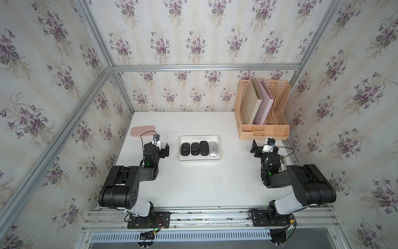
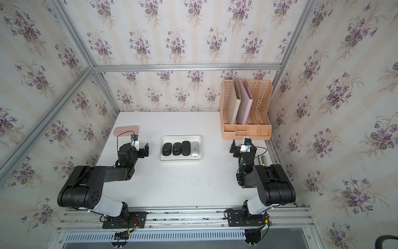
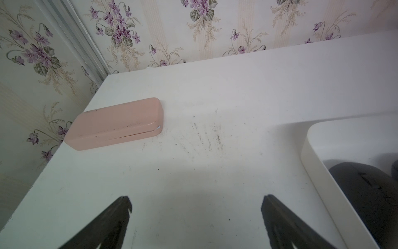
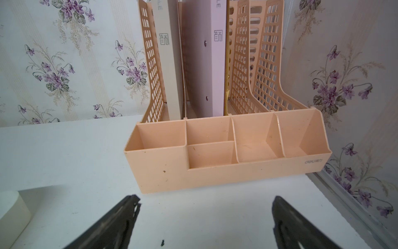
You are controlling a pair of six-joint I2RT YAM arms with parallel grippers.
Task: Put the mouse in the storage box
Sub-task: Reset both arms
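- Pink case (image 1: pixel 143 131): one, shut, lying flat at the far left of the tabletop (image 1: pixel 193 185), well apart from the storage box.
- Left fingers (image 3: pixel 116 222): spread wide with nothing between them, held over bare tabletop between the case and the box (a corner of the box shows beside them in the left wrist view).
- Storage box (image 1: pixel 199 159): one, mid-tabletop. Four mice are counted inside it, abreast and close together: three black mice (image 1: pixel 185 149) on the left and one silver mouse (image 1: pixel 213 148) at the right end. No mouse is seen outside the box, so the task is judged done or nearly so.
- Handling (judged, not tested): each mouse is expected to be light, with a stiff plastic shell and a smooth domed back that could slip. A hold low across the two flanks would be preferred. Little room is left between neighbours, so a nose-to-tail hold may be needed instead.
- Right fingers (image 4: pixel 120 220): spread wide and empty, held just in front of the file rack.
- File rack (image 1: pixel 280 101): one, in the far right corner, with two folders (image 1: pixel 263 105) standing in it.
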